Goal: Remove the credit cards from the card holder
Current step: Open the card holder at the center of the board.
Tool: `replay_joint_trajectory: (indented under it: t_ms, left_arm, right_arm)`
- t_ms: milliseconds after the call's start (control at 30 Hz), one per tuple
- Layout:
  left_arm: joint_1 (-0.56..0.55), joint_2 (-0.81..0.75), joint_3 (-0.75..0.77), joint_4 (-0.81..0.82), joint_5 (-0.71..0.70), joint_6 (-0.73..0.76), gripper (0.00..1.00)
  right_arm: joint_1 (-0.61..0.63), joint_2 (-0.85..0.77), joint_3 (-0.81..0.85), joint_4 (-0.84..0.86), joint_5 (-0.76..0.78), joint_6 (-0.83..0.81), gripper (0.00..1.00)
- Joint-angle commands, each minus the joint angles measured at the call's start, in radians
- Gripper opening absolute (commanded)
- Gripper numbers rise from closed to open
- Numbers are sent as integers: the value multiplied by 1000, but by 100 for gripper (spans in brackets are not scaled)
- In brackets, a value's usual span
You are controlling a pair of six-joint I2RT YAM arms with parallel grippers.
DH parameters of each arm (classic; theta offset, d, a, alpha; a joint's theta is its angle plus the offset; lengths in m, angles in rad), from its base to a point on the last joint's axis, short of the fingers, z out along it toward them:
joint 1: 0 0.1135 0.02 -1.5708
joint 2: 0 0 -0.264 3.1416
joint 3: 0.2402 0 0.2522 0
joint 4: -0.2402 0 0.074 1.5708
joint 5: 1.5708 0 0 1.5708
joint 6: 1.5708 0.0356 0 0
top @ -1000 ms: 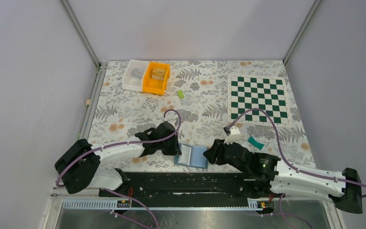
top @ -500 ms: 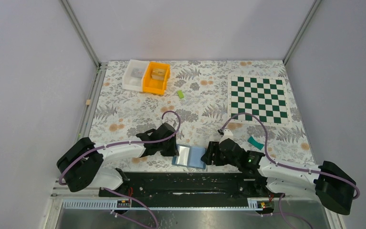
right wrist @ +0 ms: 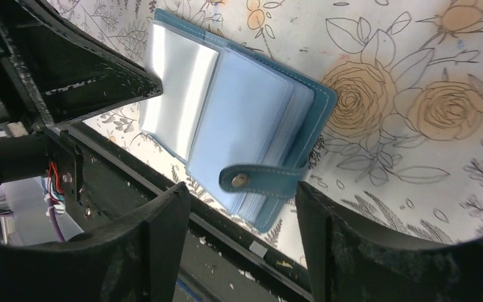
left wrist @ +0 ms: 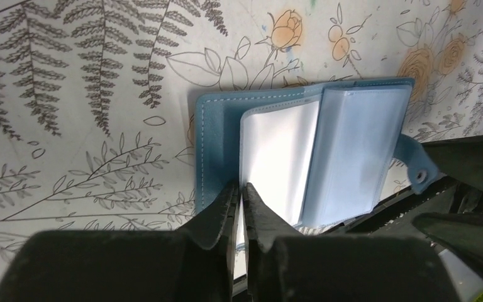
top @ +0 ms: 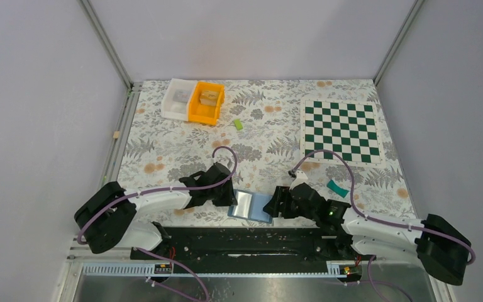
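Card holder (top: 251, 206) open on floral table (top: 270, 126), near edge, between my pincers. My left pincer (left wrist: 239, 192) pinching clear sleeve (left wrist: 277, 157) edge. My right pincer (right wrist: 239, 189) spread at strap (right wrist: 258, 180) side. Teal strip-like piece (top: 336, 187) on table, well apart, rightward.

— Where do you view the scene from?
— High behind the arm bases, you take in the whole worktop (top: 270, 141). Your wrist cameras look down close, past the left claw (left wrist: 239, 189) and right claw (right wrist: 239, 192).
— What's shared?
— The blue card holder (top: 251, 206), in all three.
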Motion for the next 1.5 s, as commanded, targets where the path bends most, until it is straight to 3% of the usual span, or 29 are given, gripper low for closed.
replay_joint_trajectory:
  t_ms: [0,200,433,567,633,733,967,1067,1467]
  left_arm:
    - [-8,-57,38,-141,-52,2,10]
    - [-16,-175,189,-233,-2,1,26]
    - [-41,-165,162,-30,164,-49,26]
    - [-44,-128,116,57,196,-67,25]
    - [-49,-124,116,37,158,-42,26]
    - [-51,-80,138,-27,116,10,29]
    - [-52,29,130,-84,23,54,27]
    - [-53,54,126,-105,-9,58,26]
    - [-53,96,80,-97,-54,39,21]
  right_arm:
    - [-6,-119,92,-200,69,-35,67]
    - [-6,-144,177,-338,77,-29,61]
    - [-6,-134,174,-137,0,71,39]
    - [-6,-23,186,-124,42,86,35]
    - [-7,29,203,-139,42,72,37]
    - [-6,66,217,-201,77,50,50]
    - [-6,76,207,-295,157,13,51]
    - [-6,74,196,-327,182,13,58]
    - [-7,172,111,-76,74,67,59]
